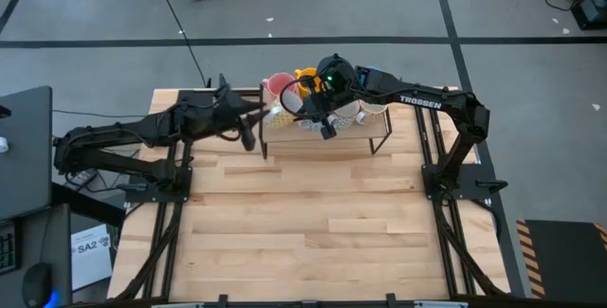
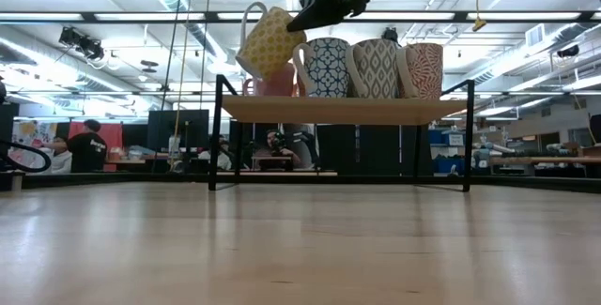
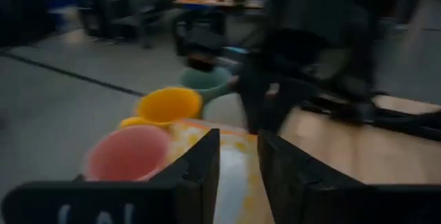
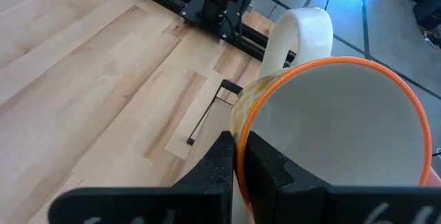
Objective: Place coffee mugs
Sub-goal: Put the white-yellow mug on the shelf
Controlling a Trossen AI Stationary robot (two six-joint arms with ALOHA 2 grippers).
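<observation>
From above, both arms meet over the small wooden shelf (image 1: 327, 144) at the far side of the desk (image 1: 303, 223). The right end effector (image 1: 318, 118) hangs over the shelf's left end among the mugs, and the left end effector (image 1: 254, 111) reaches in from the other side, just beside it. A pink mug (image 1: 278, 85) and an orange mug (image 1: 305, 76) sit at the back of the shelf.

At desk level, a yellow-patterned mug (image 2: 270, 42) hangs tilted above the shelf's left end, clear of the board. Upright beside it stand a blue-patterned mug (image 2: 328, 67), a grey-patterned mug (image 2: 378, 68) and a red-patterned mug (image 2: 424, 69) in a row.

The left wrist camera shows its two fingers (image 3: 204, 176) standing apart astride the yellow mug's handle, neither clearly pressing it; whether they grip cannot be told. The pink mug (image 3: 129, 153), the orange mug (image 3: 167, 105) and a pale green mug (image 3: 205, 80) lie beyond.

The right wrist camera shows its fingers (image 4: 222, 158) clenched on the wall of the yellow mug (image 4: 331, 134), one inside and one outside the orange rim.

The step in hand looks like setting this mug on the shelf. Next it likely needs righting and lowering into the free spot left of the blue-patterned mug without knocking it.
</observation>
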